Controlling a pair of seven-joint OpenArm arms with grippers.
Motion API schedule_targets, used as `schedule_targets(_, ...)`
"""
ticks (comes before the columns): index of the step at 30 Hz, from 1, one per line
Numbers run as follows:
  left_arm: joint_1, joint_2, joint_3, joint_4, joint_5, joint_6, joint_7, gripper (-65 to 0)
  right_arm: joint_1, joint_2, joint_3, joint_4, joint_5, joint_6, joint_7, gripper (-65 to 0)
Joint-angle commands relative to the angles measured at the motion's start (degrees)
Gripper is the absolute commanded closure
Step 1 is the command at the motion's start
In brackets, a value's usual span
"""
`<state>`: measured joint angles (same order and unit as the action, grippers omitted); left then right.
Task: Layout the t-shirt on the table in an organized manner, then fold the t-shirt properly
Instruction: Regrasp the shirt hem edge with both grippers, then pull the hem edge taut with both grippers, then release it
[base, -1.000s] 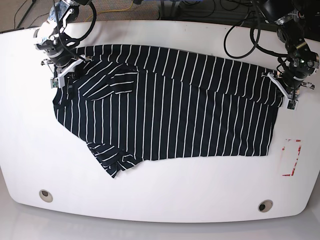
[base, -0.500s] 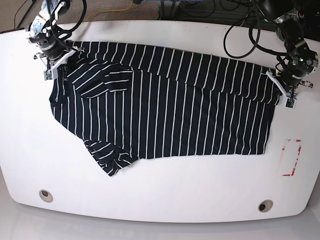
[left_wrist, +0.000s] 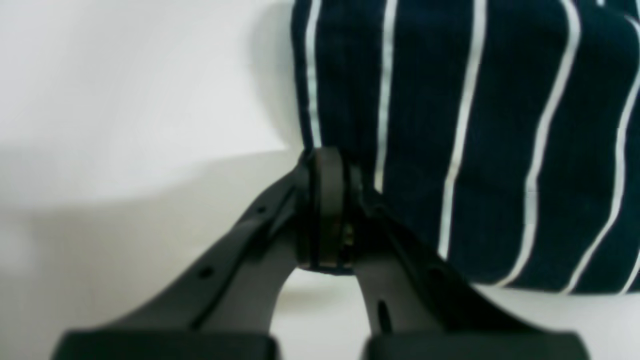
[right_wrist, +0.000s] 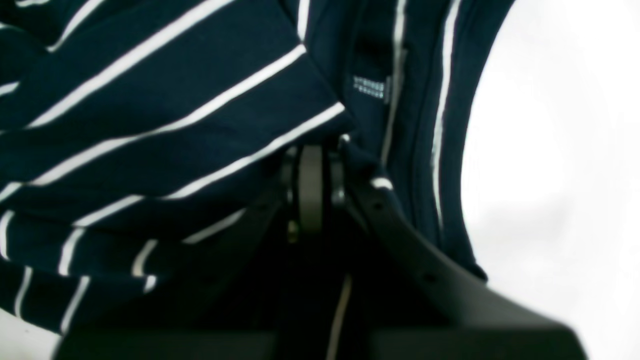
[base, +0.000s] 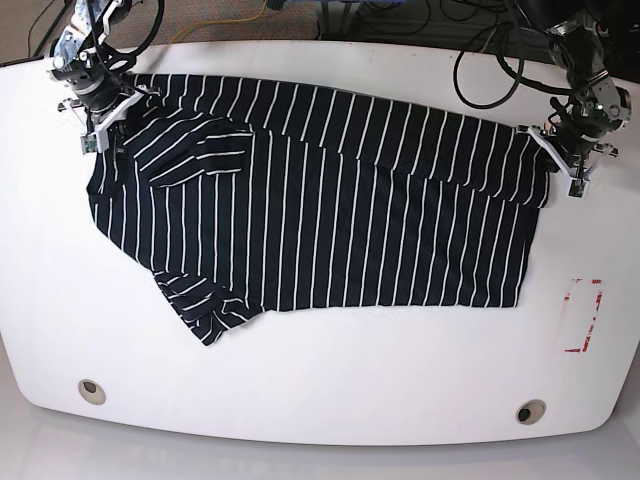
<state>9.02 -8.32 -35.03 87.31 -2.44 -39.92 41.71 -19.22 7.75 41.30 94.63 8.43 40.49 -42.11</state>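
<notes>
Striped t-shirt (base: 330, 210) on table (base: 320, 400) | both jaws clamp edges | R pinch prob. hidden by cloth

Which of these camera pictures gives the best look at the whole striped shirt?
The base view: it shows the whole t-shirt spread across the table. Each wrist view shows only a pinched patch of striped cloth by the jaws.

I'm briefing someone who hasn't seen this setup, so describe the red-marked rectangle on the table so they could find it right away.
Start from the glossy white table with the dark navy white-striped t-shirt spread across it. Go past the shirt's edge on the base view's right, below the left gripper. There, near the table's edge, lies the red-marked rectangle: the only red thing on the tabletop, unlike the two round metal-ringed holes along the near edge.
</notes>
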Motion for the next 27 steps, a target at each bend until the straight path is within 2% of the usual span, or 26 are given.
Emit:
schedule_targets(1, 0.17, -0.34, 0.08, -1.81, 1.51, -0.08, 2.11, 0.0, -0.86, 0.47, 0.24, 0.54, -2.84, -0.49, -3.30, -1.4)
schedule_targets(8, 0.70, -0.34, -0.01, -3.66, 1.43, -0.08, 2.20, 0.0, -0.86, 0.47, 0.24, 0.89, -2.84, -0.49, -3.48, -1.4)
schedule_targets(27, 13.53, -0.17, -3.00, 3.73, 1.07, -0.08, 2.29, 0.0, -2.27, 2.32, 0.06, 1.33, -2.84, -0.49, -3.48, -1.4)
